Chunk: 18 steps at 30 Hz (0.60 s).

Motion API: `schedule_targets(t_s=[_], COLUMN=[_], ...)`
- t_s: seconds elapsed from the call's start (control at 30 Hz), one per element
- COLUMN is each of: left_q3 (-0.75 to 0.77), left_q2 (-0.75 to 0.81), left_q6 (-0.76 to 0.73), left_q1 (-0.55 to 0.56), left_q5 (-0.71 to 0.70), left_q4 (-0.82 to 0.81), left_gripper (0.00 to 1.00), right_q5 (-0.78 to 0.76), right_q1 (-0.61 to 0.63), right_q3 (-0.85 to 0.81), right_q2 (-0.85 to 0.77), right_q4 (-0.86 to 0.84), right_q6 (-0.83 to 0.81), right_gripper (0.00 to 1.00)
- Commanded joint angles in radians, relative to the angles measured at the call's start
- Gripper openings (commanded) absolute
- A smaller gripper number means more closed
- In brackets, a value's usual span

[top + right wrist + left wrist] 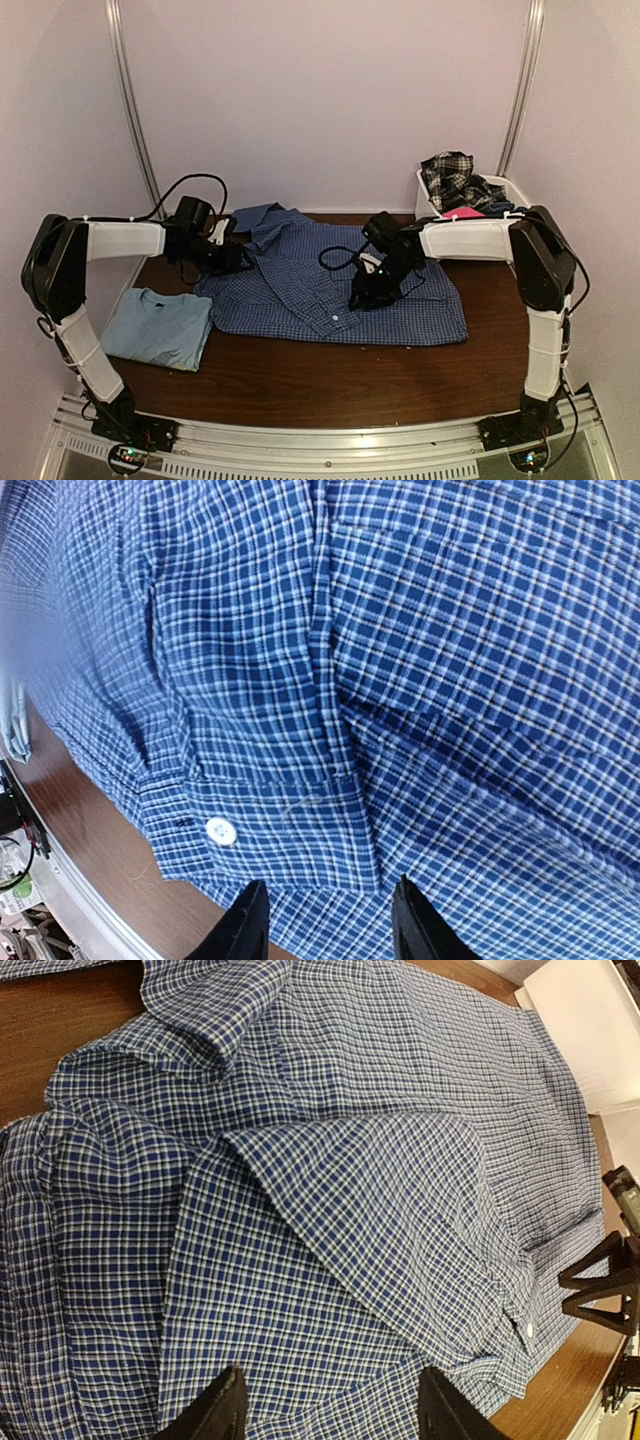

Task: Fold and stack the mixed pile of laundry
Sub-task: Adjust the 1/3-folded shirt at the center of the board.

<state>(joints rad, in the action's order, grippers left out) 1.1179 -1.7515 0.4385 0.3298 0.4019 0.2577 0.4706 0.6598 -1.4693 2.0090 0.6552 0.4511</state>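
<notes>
The blue checked shirt (300, 290) is lying spread out under the left gripper (330, 1410) and the right gripper (325, 925). Both are hanging with jaws apart, gripping nothing, maybe touching the cloth. The light blue T-shirt (155, 328) is lying folded left of the left gripper. A white button (220, 831) is showing just beside the right gripper.

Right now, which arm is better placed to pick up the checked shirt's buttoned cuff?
Right, likely: the right gripper hovers open right at the cuff and its white button, while the left gripper sits at the checked shirt's far edge.
</notes>
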Motion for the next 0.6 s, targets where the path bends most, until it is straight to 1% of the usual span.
schedule_targets(t_s=[0.0, 0.23, 0.3, 0.37, 0.47, 0.5, 0.57], left_q3=[-0.007, -0.004, -0.003, -0.003, -0.004, -0.004, -0.006], left_q2=[0.033, 0.036, 0.037, 0.037, 0.035, 0.035, 0.037], left_q6=[-0.007, -0.006, -0.009, -0.01, -0.009, -0.009, -0.01], left_q1=[-0.008, -0.008, -0.008, -0.009, -0.015, -0.017, -0.023], left_q5=[-0.011, -0.014, -0.021, -0.029, -0.033, -0.037, -0.043], left_q4=[-0.01, -0.007, -0.002, 0.002, 0.006, 0.01, 0.016], left_gripper=[0.6, 0.61, 0.61, 0.61, 0.61, 0.61, 0.61], right_q5=[-0.051, -0.233, -0.281, -0.308, -0.318, -0.321, -0.327], right_q1=[0.034, 0.091, 0.111, 0.126, 0.131, 0.132, 0.131], right_q3=[-0.077, -0.182, -0.199, -0.218, -0.223, -0.227, -0.246], right_q2=[0.072, 0.172, 0.184, 0.193, 0.18, 0.17, 0.14], right_q4=[0.034, 0.164, 0.191, 0.222, 0.234, 0.236, 0.254], right_q6=[-0.035, -0.116, -0.136, -0.149, -0.149, -0.149, -0.145], right_gripper=[0.44, 0.44, 0.41, 0.32, 0.06, 0.0, 0.0])
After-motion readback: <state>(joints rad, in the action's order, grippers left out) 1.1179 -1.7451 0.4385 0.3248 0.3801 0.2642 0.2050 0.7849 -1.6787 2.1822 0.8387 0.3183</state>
